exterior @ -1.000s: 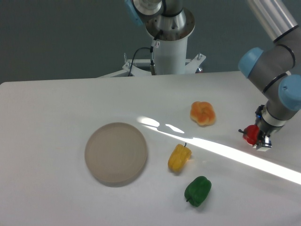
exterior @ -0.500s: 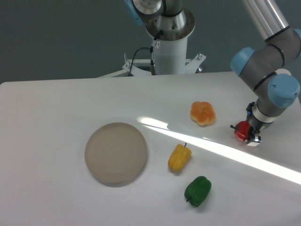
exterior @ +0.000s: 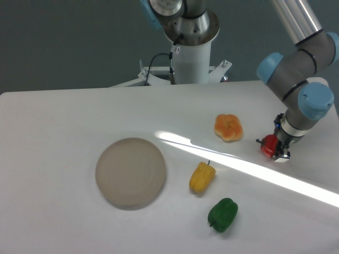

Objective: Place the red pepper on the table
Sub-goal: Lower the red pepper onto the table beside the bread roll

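Note:
The red pepper [exterior: 269, 146] is small and glossy, with its short dark stem pointing left. It sits between the fingers of my gripper [exterior: 274, 148], which is shut on it at the right side of the white table [exterior: 63, 121]. The pepper is low, at or just above the tabletop; I cannot tell if it touches. The arm's grey and blue wrist rises above it to the upper right.
A bread roll [exterior: 228, 127] lies left of the gripper. A yellow pepper [exterior: 202, 177] and a green pepper [exterior: 223, 214] lie at centre front. A round beige-grey plate [exterior: 131, 172] sits at the left. The robot's base column [exterior: 190, 50] stands at the back.
The gripper has carried the red pepper a little to the left and slightly back, toward the bread roll. The other objects have not moved.

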Controlling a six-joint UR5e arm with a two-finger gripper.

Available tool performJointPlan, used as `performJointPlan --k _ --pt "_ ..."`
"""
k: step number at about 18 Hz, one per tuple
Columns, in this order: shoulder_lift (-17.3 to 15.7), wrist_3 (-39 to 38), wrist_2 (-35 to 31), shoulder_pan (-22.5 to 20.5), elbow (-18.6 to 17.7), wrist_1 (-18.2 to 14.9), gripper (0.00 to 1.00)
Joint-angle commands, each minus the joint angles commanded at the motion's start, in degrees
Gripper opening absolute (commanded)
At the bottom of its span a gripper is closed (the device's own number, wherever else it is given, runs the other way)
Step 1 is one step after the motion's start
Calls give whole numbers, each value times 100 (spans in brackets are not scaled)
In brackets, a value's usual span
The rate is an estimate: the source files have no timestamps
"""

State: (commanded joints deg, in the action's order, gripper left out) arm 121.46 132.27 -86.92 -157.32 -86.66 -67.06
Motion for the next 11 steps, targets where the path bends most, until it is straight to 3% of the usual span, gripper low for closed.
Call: performJointPlan --k 11 --pt "35 0 0 -9 0 9 67"
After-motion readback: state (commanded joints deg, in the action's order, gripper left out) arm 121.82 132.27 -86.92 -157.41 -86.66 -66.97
